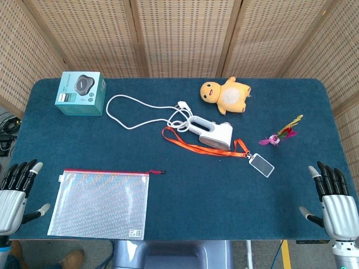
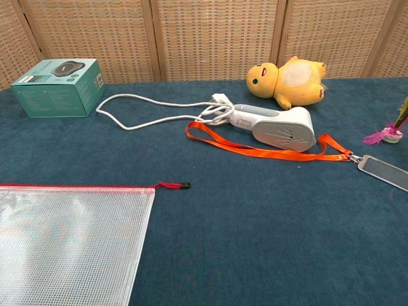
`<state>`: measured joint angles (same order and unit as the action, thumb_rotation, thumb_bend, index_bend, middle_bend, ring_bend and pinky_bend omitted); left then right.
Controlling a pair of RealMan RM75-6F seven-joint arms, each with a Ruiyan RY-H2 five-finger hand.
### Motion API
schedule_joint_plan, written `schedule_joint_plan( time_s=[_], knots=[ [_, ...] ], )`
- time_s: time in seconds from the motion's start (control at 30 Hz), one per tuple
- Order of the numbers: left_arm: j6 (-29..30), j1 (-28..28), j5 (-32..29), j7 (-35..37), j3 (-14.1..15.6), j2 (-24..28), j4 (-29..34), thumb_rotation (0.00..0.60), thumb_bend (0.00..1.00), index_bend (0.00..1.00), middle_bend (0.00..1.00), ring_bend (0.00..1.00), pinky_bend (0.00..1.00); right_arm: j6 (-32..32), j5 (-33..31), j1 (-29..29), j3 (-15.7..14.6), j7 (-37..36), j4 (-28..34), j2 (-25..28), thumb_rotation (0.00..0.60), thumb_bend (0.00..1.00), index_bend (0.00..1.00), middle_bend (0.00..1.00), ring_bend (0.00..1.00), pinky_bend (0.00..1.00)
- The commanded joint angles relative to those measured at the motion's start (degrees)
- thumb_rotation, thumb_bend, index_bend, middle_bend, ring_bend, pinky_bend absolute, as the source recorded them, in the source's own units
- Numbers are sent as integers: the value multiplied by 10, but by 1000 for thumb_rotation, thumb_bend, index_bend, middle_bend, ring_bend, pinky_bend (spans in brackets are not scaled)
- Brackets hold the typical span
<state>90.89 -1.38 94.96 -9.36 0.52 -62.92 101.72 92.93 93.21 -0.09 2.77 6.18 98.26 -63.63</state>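
Both hands empty: my left robot hand (image 1: 14,193) rests fingers apart just left of the mesh zip pouch (image 1: 101,203); I'd approach its red zipper edge low. My right robot hand (image 1: 335,199), fingers apart too, sits near the badge holder (image 1: 262,165). Chest view misses both hands, shows pouch mesh closer.
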Motion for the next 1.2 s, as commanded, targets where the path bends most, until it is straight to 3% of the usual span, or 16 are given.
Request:
schedule_joint_plan(
  time_s=[0.03,0.33,0.4,0.47,0.53,0.63,0.77,0.8,0.83,0.97,1.2],
  knots=[
    [-1,0,-1,3,0,1,0,600,0,0,0,0,0,0,0,0,0,-1,0,0,600,0,12,0,0,0],
    [-7,-4,-4,6,-2,0,-4,600,0,0,29,19,0,0,-1,0,1,-6,2,2,600,0,3,0,0,0],
    [-11,-8,-8,0,-6,-4,-3,600,0,0,258,231,174,-1,-2,1,1,-6,2,2,600,0,3,0,0,0],
    [-21,-18,-11,-7,-13,-11,-2,600,0,0,624,608,605,-3,-5,1,3,-3,2,1,600,0,3,0,0,0],
    [-49,-34,-18,-15,-18,-15,6,600,0,0,781,779,833,-5,-9,2,4,2,0,-1,600,0,3,0,0,0],
    [-101,-80,-30,-63,-44,-34,19,600,0,0,917,910,981,-10,-18,4,7,11,-1,-4,600,0,1,0,0,0],
    [-197,-158,-57,-105,-81,-72,29,600,0,86,997,982,1000,-11,-25,6,12,22,-3,-10,600,0,0,0,0,0],
    [-273,-211,-95,-124,-102,-106,25,600,0,113,1000,986,1000,-16,-33,8,14,34,-8,-14,600,0,0,0,0,0],
    [-305,-234,-130,-142,-116,-125,16,600,0,132,1000,988,1000,-19,-37,9,16,39,-10,-18,600,0,0,0,0,0],
    [-371,-298,-229,-207,-143,-186,-12,600,0,191,1000,992,1000,-27,-54,13,22,49,-16,-24,600,0,0,0,0,0],
    [-412,-386,-343,-277,-163,-283,-85,600,40,318,1000,993,1000,-41,-78,18,28,63,-24,-33,600,0,0,0,0,0]
  ],
)
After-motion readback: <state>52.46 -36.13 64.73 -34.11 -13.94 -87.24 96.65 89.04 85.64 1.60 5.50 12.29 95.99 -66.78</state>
